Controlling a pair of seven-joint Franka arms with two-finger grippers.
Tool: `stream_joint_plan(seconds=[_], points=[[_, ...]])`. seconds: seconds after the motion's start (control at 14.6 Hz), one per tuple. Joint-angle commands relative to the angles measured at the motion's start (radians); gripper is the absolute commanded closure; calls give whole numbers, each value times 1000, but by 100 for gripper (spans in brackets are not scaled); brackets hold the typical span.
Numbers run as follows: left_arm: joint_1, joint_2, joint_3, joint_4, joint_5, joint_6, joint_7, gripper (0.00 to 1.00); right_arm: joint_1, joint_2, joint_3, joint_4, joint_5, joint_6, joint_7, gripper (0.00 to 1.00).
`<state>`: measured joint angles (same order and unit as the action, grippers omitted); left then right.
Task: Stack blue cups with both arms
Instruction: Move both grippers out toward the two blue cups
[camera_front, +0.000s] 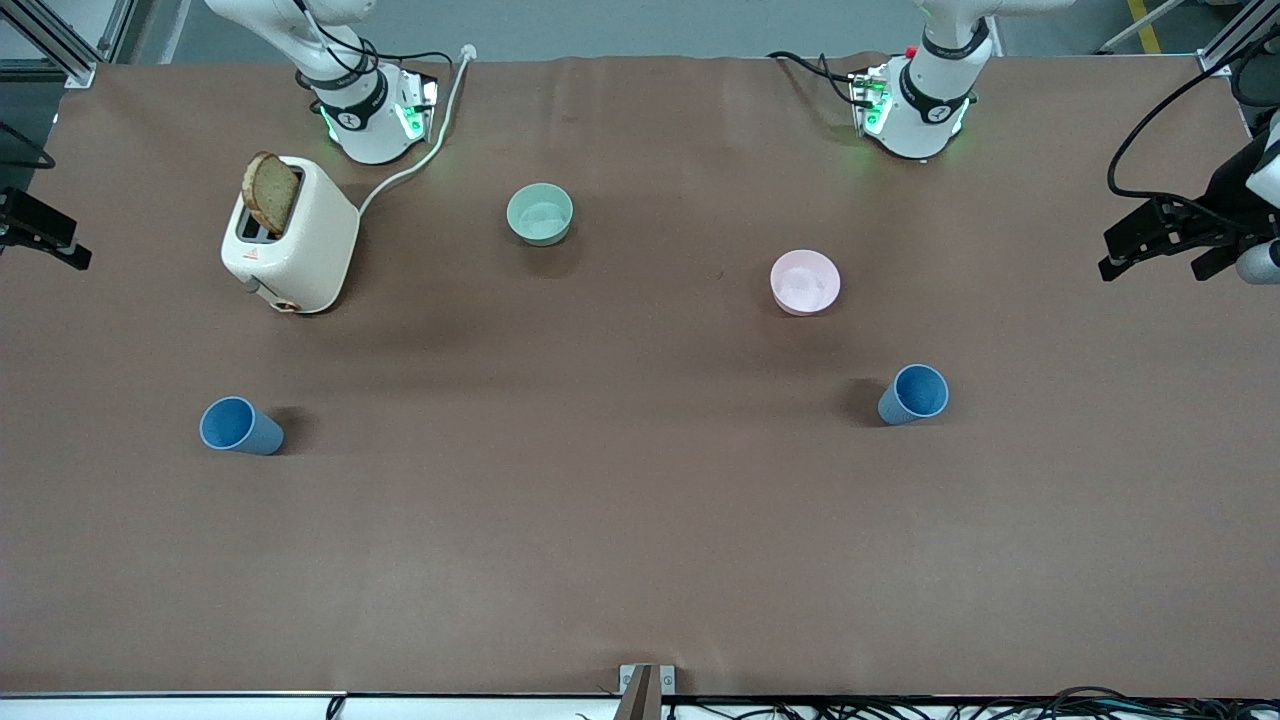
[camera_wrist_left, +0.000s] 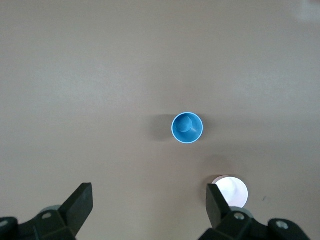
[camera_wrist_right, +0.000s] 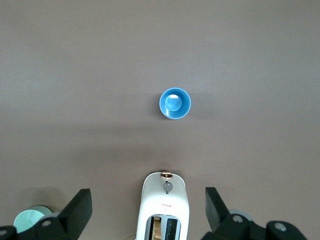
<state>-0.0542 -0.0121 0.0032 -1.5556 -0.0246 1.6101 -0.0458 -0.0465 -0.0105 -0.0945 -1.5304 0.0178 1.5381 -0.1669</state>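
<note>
Blue cups: two, both upright on the desk, well apart from each other, none is held.
Left gripper (camera_wrist_left: 147, 212): jaws spread wide with nothing between them, high over the desk at the left arm's end; this arm waits.
Right gripper (camera_wrist_right: 147, 215): jaws spread wide too and empty, high over the toaster; this arm also waits.
Cup at left arm's end (camera_front: 913, 394): stands alone, open mouth up, nearer to the front camera than the pink bowl.
Cup at right arm's end (camera_front: 240, 426): stands alone, open mouth up, nearer to the front camera than the toaster.
Pink bowl (camera_front: 805, 282): on the desk, near the first cup but apart from it.
Pale green bowl (camera_front: 540, 213): on the desk between the two arm bases.
Toaster (camera_front: 290, 235): white, with a brown slice of bread (camera_front: 271, 192) standing out of one slot.
Desk (camera_front: 620, 520): brown surface.
</note>
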Motion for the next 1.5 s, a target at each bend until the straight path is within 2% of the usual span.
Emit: stream_joint_plan(seconds=[0.0, 0.41, 0.75, 1.09, 1.3, 1.43], points=[[5, -6, -9, 15, 15, -21, -8, 0, -1, 1, 1, 1, -19, -3, 14, 0], [1, -5, -11, 17, 18, -32, -12, 0, -1, 1, -1, 0, -18, -1, 14, 0], [2, 20, -14, 17, 17, -36, -123, 0, 1, 7, -1, -5, -19, 19, 10, 0], [14, 49, -11, 17, 17, -35, -65, 0, 2, 33, -1, -5, -19, 65, 14, 0], [14, 95, -8, 19, 18, -29, -48, 0, -1, 64, -1, -42, -19, 137, 12, 0], [10, 144, -8, 19, 20, -24, -48, 0, -10, 104, -2, -85, -21, 236, 6, 0]])
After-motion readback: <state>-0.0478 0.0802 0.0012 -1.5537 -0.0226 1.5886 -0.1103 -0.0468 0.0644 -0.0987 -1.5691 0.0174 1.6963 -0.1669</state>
